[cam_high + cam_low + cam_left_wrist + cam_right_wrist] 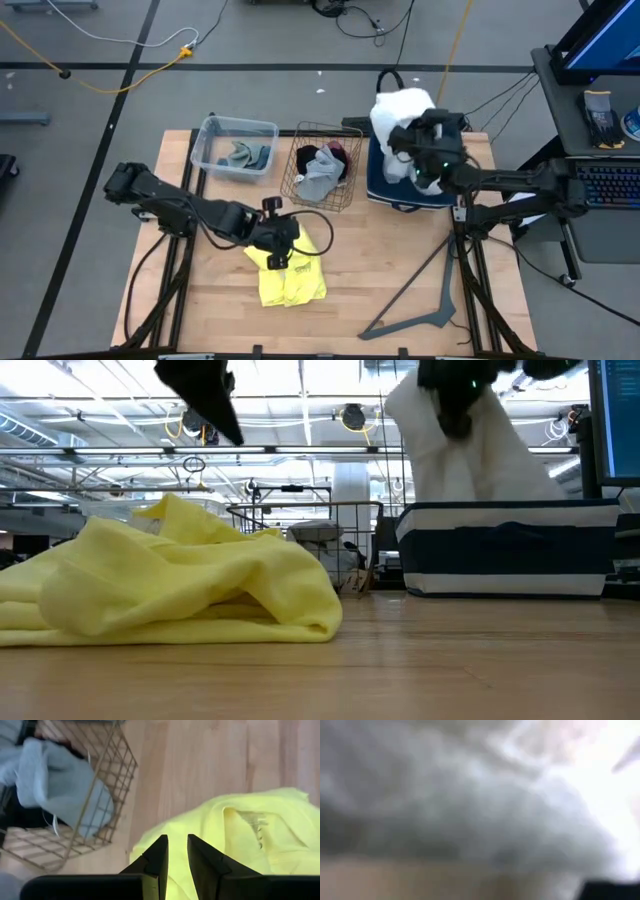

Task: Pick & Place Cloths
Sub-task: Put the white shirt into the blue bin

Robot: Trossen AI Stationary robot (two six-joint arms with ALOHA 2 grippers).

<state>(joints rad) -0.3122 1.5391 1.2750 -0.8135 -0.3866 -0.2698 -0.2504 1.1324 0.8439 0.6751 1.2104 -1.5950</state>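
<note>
**A:** From above, what do you have?

**B:** Your left gripper (276,262) sits over the far end of the yellow cloth (292,280), which lies near the middle of the worktop (380,260) toward its near edge, with its long axis running from the far edge to the near edge. Your right gripper (405,140) is above the navy bin (385,192) at the far right, holding the white cloth (398,106). The wire basket (322,166) holds grey, black and maroon cloths; the clear tub (234,147) holds grey-green ones. The grey V-shaped bar (425,300) lies near the right near corner.

**A:** And level with the worktop?

**B:** You see the yellow cloth (170,585) crumpled flat on the left, with the left gripper (205,390) above it and clear of it. The white cloth (470,450) hangs upright from the right gripper (455,400), its lower end inside the navy bin (510,550).

**A:** Left wrist?

**B:** Your fingers (157,857) are slightly parted, with nothing between them; the yellow cloth (240,835) is just past them, the wire basket (90,820) beside it.

**A:** Right wrist?

**B:** Blurred white cloth (470,800) fills most of your view; a black piece of the gripper shows at the bottom right corner.
</note>
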